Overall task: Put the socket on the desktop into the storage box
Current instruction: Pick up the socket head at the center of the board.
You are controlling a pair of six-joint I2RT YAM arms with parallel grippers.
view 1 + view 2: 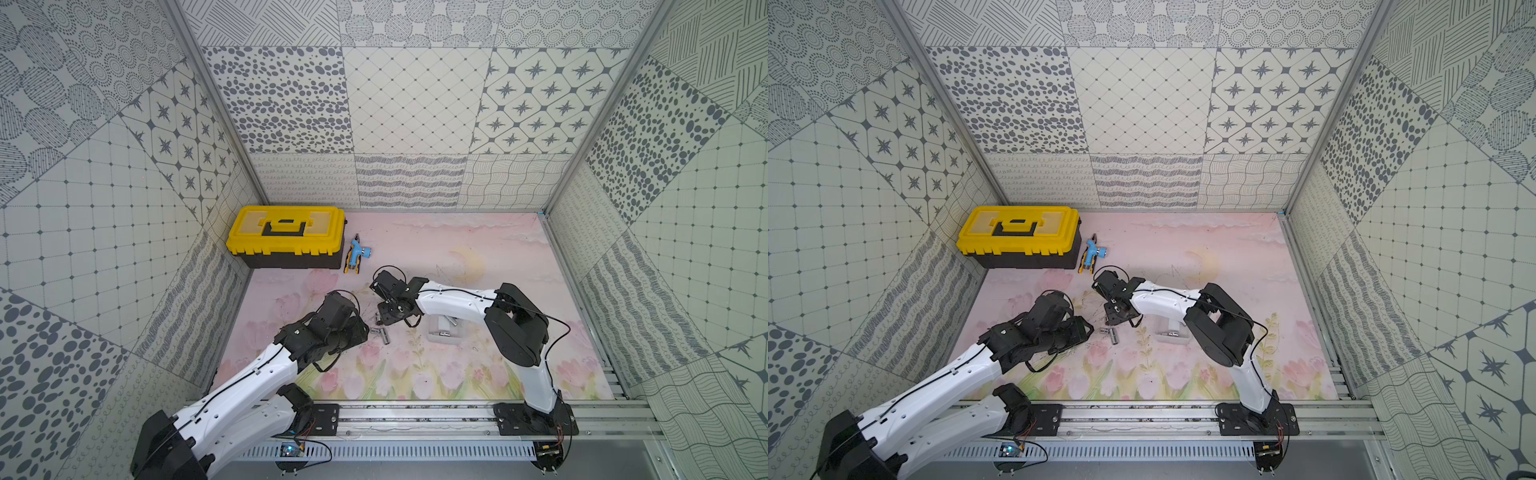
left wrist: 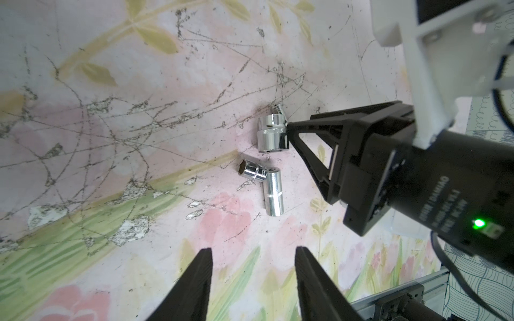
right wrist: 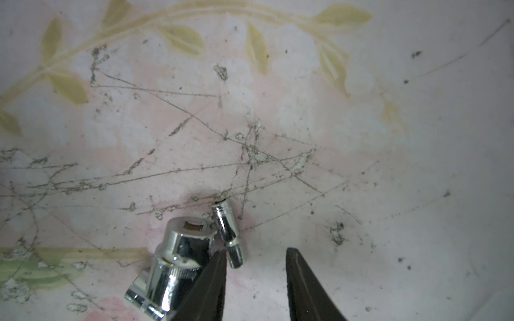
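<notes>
Right wrist view gives you the closest look at the work: a large socket (image 3: pixel 178 258) lies on its side on the desk (image 3: pixel 361 139) with a small socket (image 3: pixel 229 236) touching its shoulder. The right claw (image 3: pixel 256 253) is down over them with its jaws apart. One finger tip sits between the two and the small socket's end is just inside the gap, so nothing is gripped yet. From the left wrist view you can see a pair of sockets (image 2: pixel 271 189) touching end to end just beside that group, and the left claw (image 2: pixel 253 250) hovers near them, spread and empty. That makes four pieces left on the desk. The storage box (image 1: pixel 432 337) sits near them, partly under the right arm, and in both top views something chrome lies inside it. I would judge it to be two sockets, though they are too small to be sure. So you are partway: some look stowed and four remain. The pick in hand looks like the small socket, which needs a close, a lift and a short carry to the box
</notes>
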